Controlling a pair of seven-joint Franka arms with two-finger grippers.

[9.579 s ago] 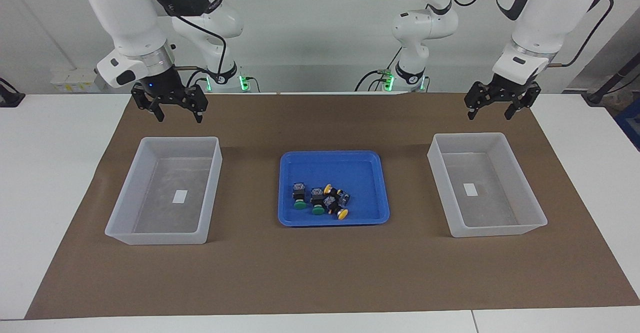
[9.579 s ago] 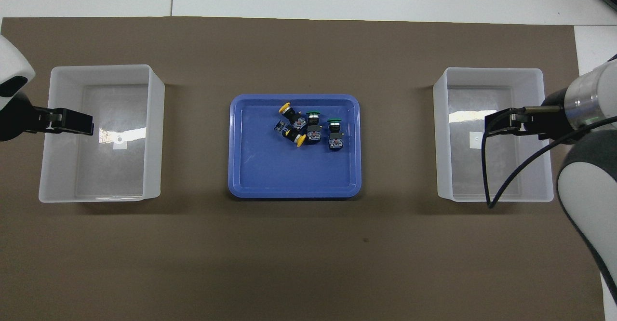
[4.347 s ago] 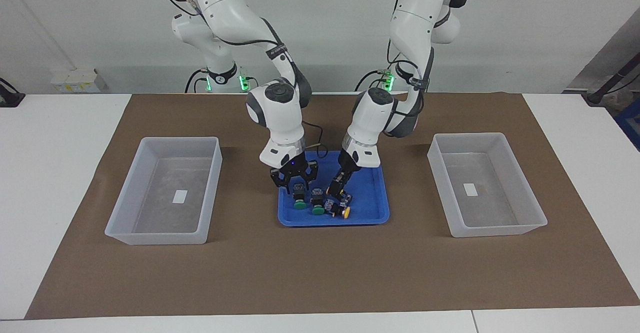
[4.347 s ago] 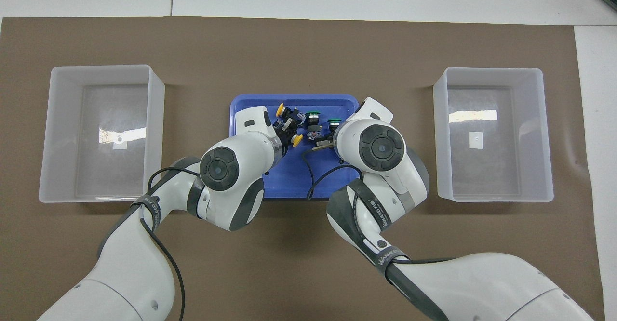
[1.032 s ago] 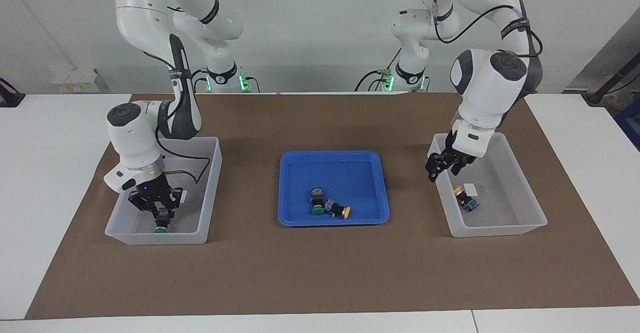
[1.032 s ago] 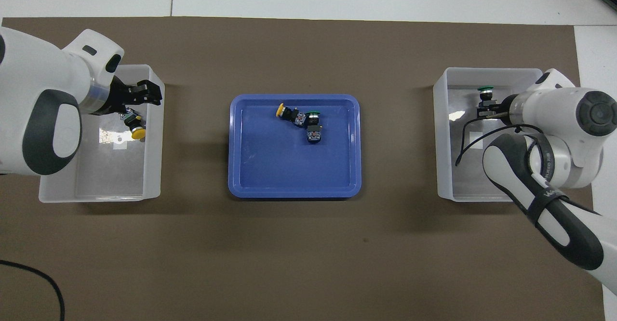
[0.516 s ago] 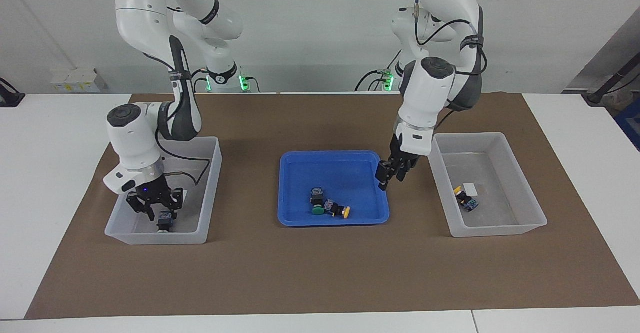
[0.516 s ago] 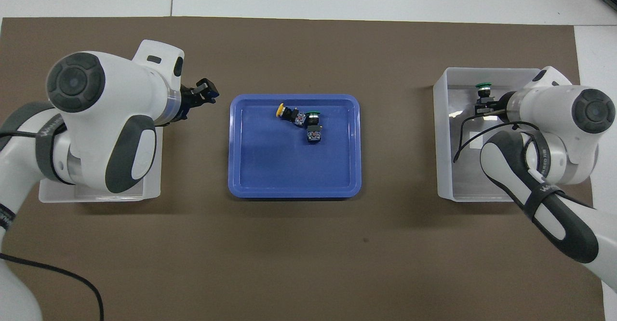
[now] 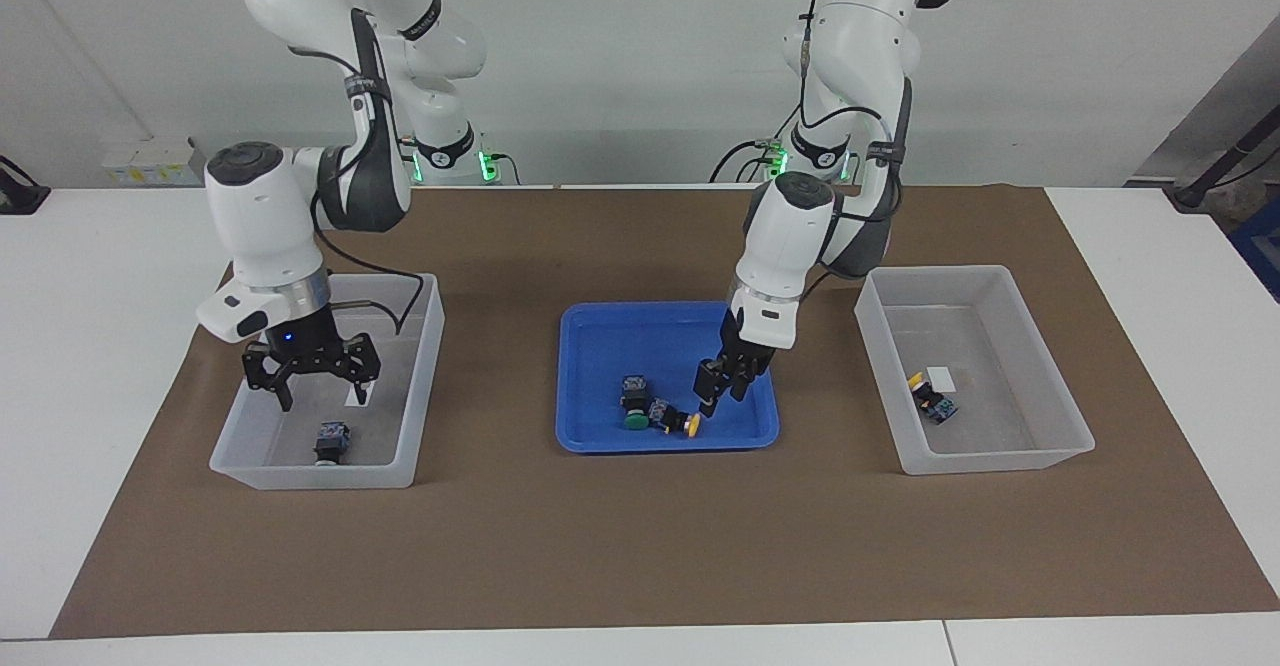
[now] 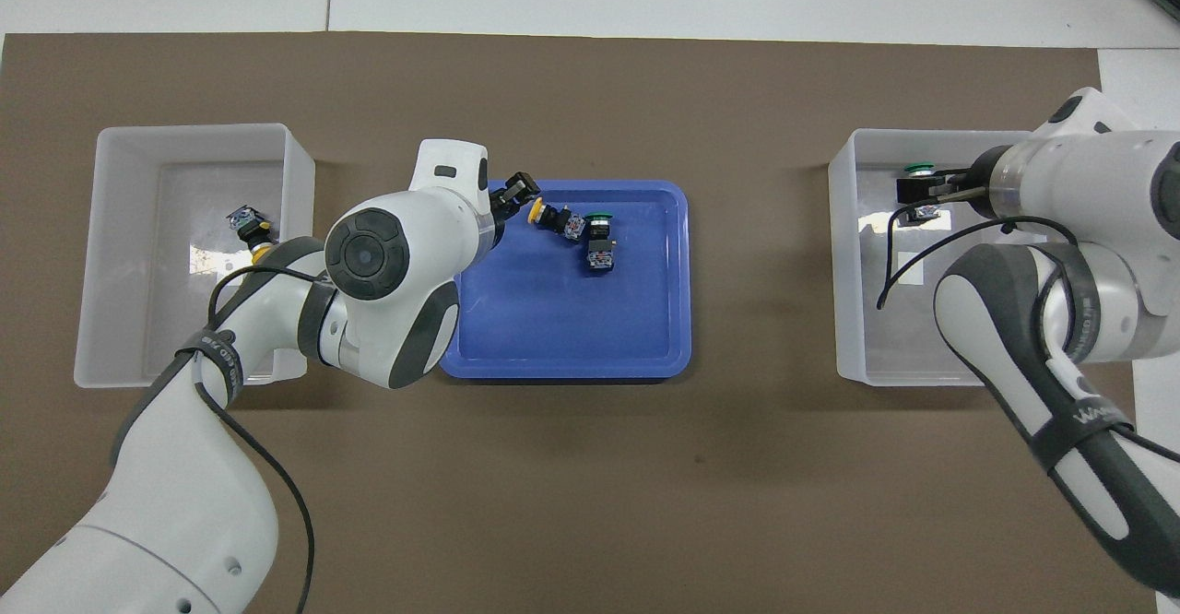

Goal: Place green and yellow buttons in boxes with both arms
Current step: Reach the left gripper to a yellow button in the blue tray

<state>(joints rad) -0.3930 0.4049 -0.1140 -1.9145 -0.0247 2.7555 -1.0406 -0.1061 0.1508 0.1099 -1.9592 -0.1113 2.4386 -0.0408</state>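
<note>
- The left arm's black two-finger gripper (image 9: pixel 722 386) is hanging with fingers parted over the shallow blue plastic tray (image 9: pixel 600 331) at mid-bench, just beside the yellow-capped push button (image 9: pixel 678 420).
- That button is lying on its side, its long axis running along the tray's edge farthest from the robots, cap toward the left arm's end, touching the green-capped push button (image 9: pixel 633 404).
- The right arm's black gripper (image 9: pixel 310 364) is spread empty over the translucent whitish plastic bin (image 9: pixel 420 386) at its end of the bench, a green button (image 9: pixel 330 441) lying below.
- Another yellow button (image 9: pixel 930 396) is sitting in the other bin (image 9: pixel 1050 386).

left gripper (image 10: pixel 518 188) over blue tray (image 10: pixel 553 337) | right gripper (image 10: pixel 913 192) over box (image 10: pixel 853 254)

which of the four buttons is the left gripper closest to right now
The yellow button in the blue tray: the left gripper hangs just over it, beside the green button.
</note>
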